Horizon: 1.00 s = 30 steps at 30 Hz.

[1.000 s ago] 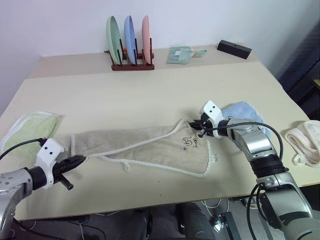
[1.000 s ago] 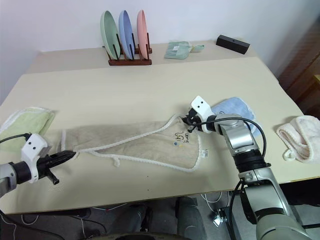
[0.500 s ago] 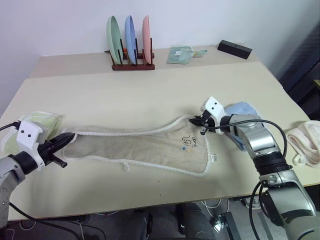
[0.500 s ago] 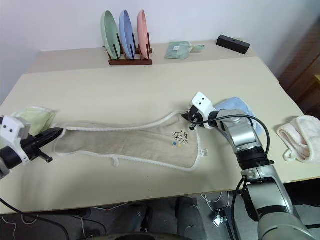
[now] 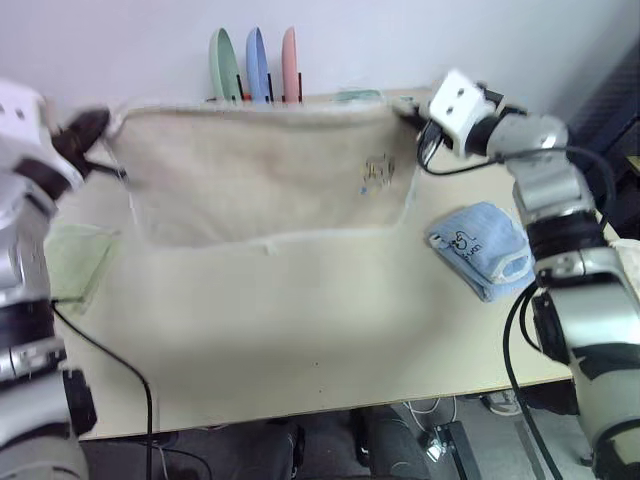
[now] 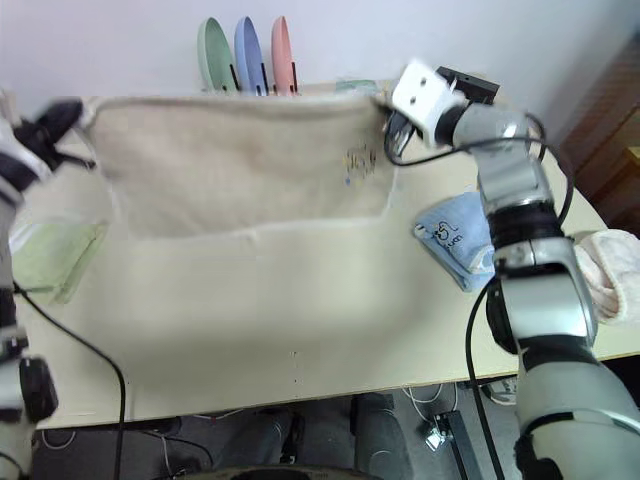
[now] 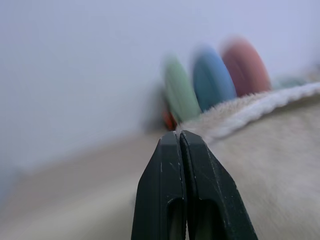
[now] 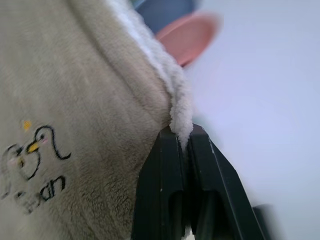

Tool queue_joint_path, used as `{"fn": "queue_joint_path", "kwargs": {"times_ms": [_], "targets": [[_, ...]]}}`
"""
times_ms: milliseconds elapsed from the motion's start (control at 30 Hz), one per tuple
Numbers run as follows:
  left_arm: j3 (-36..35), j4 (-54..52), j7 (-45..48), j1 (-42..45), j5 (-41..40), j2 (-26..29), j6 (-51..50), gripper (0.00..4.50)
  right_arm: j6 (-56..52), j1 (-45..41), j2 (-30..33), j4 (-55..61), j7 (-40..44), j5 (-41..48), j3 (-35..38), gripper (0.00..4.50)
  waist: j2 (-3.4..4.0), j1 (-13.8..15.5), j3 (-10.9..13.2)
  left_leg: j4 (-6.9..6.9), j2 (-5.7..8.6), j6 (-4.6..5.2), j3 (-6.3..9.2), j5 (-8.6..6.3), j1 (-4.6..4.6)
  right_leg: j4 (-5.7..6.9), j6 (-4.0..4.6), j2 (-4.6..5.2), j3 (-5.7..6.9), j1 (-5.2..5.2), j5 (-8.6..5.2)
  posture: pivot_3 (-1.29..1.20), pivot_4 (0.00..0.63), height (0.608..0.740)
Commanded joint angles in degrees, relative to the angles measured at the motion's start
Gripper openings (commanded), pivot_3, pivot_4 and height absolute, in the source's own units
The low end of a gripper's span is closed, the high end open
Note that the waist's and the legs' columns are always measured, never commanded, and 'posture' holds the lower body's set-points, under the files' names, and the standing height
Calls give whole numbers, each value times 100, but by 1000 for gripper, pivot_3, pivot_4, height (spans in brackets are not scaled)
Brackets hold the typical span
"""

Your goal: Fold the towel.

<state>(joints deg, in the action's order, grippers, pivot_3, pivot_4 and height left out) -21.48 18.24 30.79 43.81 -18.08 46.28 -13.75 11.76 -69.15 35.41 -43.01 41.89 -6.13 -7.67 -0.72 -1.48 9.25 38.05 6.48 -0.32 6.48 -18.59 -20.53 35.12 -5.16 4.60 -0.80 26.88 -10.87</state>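
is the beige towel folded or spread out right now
Spread out: the towel hangs as one flat sheet, top corners pinched by the left pincer and right pincer.

Both eye views look forward and down from head height over the cream table (image 5: 300,330), side by side and barely offset; they share the raised beige towel (image 5: 260,170), the plate rack at twelve o'clock and the blue cloth (image 6: 455,235) at three o'clock. The left wrist view sits very close behind the left gripper (image 7: 179,137), facing along its fingers toward the blurred coloured plates (image 7: 212,80) and wall. The right wrist view looks along the right gripper (image 8: 181,137), tight against the towel's printed corner
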Motion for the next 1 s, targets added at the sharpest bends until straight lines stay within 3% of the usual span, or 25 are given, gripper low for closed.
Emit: {"fn": "queue_joint_path", "kwargs": {"times_ms": [33,200,333,567,700,833,900,1000], "targets": [[-2,339,144,189,183,261,477,31,454,-254,180,105,36,132,272,0,1,-86,-1,-3,0,1,0,-1,0,-1,0,2,2,1,0,0,150,733],[-141,-257,948,-936,-82,457,377,31,140,584,247,1319,878,703,351,0,3,-169,0,-4,-1,8,-4,-7,2,0,-1,3,6,2,0,0,150,733],[-538,-1402,1646,-3064,-415,422,99,31,-1043,2274,511,3238,1704,1412,298,0,8,-159,0,0,-6,13,-3,-15,2,9,-1,2,0,3,-1,0,150,733],[-710,-2156,1378,-4341,-737,50,-670,31,-2210,3334,680,4671,2146,1862,207,0,12,77,10,28,-9,15,-11,-17,25,8,7,-1,-3,-23,6,0,150,733],[-514,-2528,1521,-4744,-908,20,-1036,1263,-3000,3844,1231,5419,2889,2312,95,0,9,161,9,28,-9,18,-3,-18,29,-3,6,-1,6,-37,5,0,150,733],[-88,-2773,1210,-4616,-645,-193,-1004,3355,-4000,4711,1927,6797,3792,3584,157,0,9,250,9,33,-8,23,-3,-21,18,-14,6,6,10,-34,5,0,150,733],[74,-2845,1119,-4485,-614,-290,-1062,3355,-4350,4875,1973,7238,3832,4104,251,0,8,224,9,33,-11,25,-3,-24,23,-14,6,4,10,-39,6,0,150,733],[228,-2919,1101,-4359,-641,-393,-1130,3355,-4412,5036,2125,7441,3865,4117,219,0,4,208,6,33,-16,46,-7,-36,33,-11,6,0,10,-45,6,0,150,733]]}}
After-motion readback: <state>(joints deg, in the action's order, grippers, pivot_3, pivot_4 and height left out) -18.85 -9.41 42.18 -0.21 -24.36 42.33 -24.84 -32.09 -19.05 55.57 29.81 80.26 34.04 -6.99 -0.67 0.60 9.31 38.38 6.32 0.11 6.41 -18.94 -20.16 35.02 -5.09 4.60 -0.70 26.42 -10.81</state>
